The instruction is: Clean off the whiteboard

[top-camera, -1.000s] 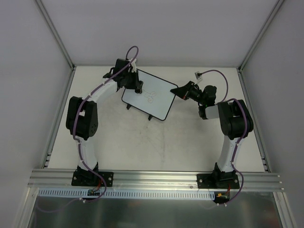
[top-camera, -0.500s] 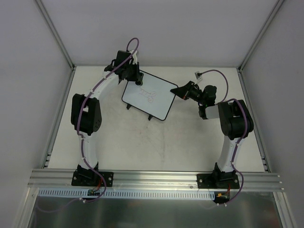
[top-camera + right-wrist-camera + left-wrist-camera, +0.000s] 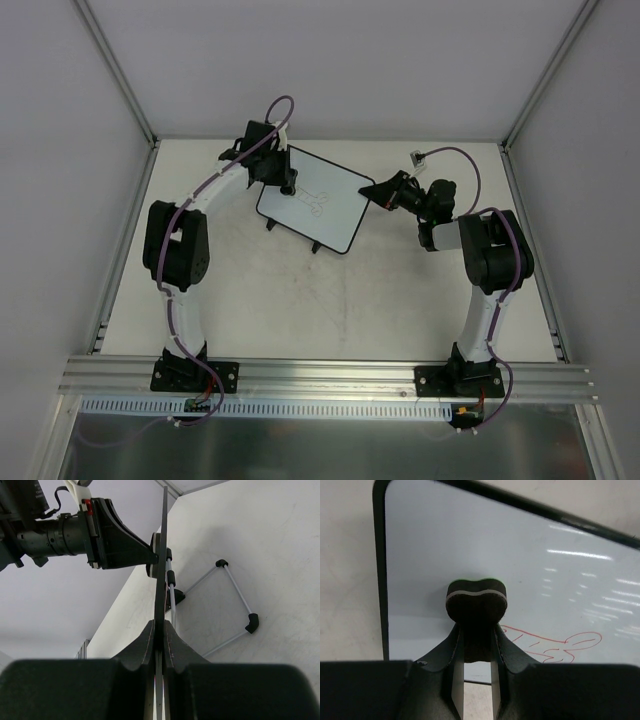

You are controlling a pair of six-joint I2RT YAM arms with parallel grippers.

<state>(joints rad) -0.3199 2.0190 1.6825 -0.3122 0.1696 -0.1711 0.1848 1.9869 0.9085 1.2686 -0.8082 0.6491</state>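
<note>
Small rectangular whiteboard (image 3: 322,208) with rounded corners and a thin black frame sits at the far middle of the off-white table (image 3: 250,300), turned so its long sides run from far left to near right. It rests between the two arms. Two small black feet (image 3: 316,246) show under its near edge. From the right wrist view, a thin wire stand (image 3: 235,592) with black tips spreads behind the board onto the table. Left claw (image 3: 477,635) is at the board's far-left corner, closed narrow on a dark felt eraser (image 3: 476,605) with a pale band and a green top edge. The eraser face looks pressed flat against the white surface, near the left frame. A red, bone-like line drawing (image 3: 560,642) lies on the board just right of the eraser and appears apart from it. In the overhead view it reads only as a faint outline at the board's middle. Right claw (image 3: 160,630) is clamped tight on the board's right edge. The wrist camera sees the panel edge-on, rising straight up out of the closed fingers, with the left arm's black claw body on its far side. Plain grey walls enclose the table on the left, right and far sides.
</note>
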